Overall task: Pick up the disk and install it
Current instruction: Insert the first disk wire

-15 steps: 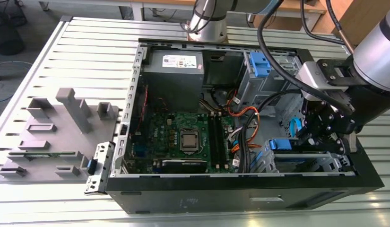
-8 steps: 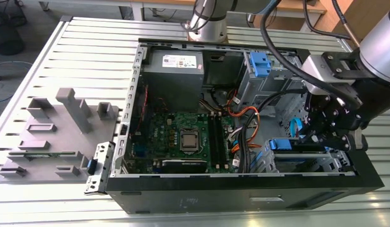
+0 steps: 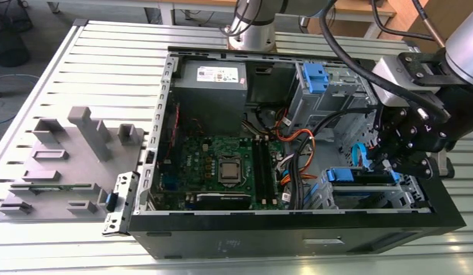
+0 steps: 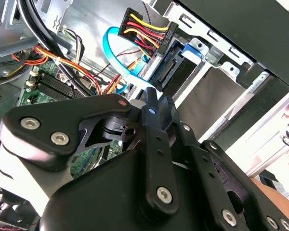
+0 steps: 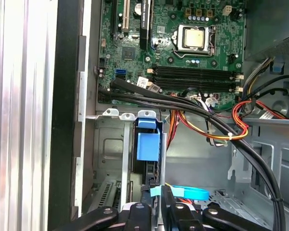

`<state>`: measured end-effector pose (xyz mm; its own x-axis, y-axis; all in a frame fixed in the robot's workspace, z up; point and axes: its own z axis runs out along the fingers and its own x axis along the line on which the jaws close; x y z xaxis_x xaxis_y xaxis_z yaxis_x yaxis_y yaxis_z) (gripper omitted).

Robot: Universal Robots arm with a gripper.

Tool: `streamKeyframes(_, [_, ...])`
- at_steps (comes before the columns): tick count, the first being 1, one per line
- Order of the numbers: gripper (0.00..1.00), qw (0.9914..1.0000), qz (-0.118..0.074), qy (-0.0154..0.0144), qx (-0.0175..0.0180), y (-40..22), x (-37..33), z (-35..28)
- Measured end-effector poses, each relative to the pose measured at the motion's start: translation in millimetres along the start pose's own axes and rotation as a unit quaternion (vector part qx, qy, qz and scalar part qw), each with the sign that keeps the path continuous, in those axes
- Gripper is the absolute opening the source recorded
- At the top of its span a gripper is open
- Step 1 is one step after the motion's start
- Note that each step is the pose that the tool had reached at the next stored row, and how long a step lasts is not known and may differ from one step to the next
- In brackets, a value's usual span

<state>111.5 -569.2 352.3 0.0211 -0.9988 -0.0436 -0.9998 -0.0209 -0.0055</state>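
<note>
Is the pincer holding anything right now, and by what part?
Cannot tell. The pincer sits at the disk's end, but the contact itself is hidden.

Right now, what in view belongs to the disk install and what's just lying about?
Job:
disk, in the drive cage
tool, right at the disk

Lying about:
power supply
motherboard
blue latch
grey fixture block

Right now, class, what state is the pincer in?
Pincer: cannot be told whether open or closed; it sits right by the disk.
</note>
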Motion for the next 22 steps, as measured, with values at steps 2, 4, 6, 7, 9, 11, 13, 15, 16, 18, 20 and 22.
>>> streamKeyframes(2, [0.24,1.00000,0.000,0.0001,0.0000,-1.7,0.2,-0.1])
streamKeyframes(4, [0.24,1.00000,0.000,0.0000,-0.0002,-6.6,0.2,0.0])
streamKeyframes(6, [0.24,1.00000,0.000,0.0001,-0.0005,-11.4,0.3,-0.1])
streamKeyframes(7, [0.24,1.00000,0.000,0.0001,-0.0005,-13.0,0.3,0.0])
streamKeyframes(9, [0.24,1.00000,0.000,0.0001,-0.0006,-13.9,0.2,0.0])
streamKeyframes(11, [0.24,1.00000,0.000,0.0000,-0.0005,-13.9,0.3,0.0])
streamKeyframes(13, [0.24,1.00000,0.000,0.0000,-0.0005,-14.0,0.3,0.0])
streamKeyframes(15, [0.24,1.00000,0.000,0.0000,-0.0005,-14.1,0.4,-0.3])
streamKeyframes(16, [0.24,1.00000,0.000,0.0000,-0.0005,-14.0,0.3,-0.3])
streamKeyframes(18, [0.24,1.00000,0.000,0.0000,-0.0005,-14.0,0.3,-0.4])
streamKeyframes(20, [0.24,1.00000,0.000,0.0001,-0.0005,-14.0,0.3,-0.4])
streamKeyframes(22, [0.24,1.00000,0.000,0.0000,-0.0005,-14.1,0.3,-0.4])
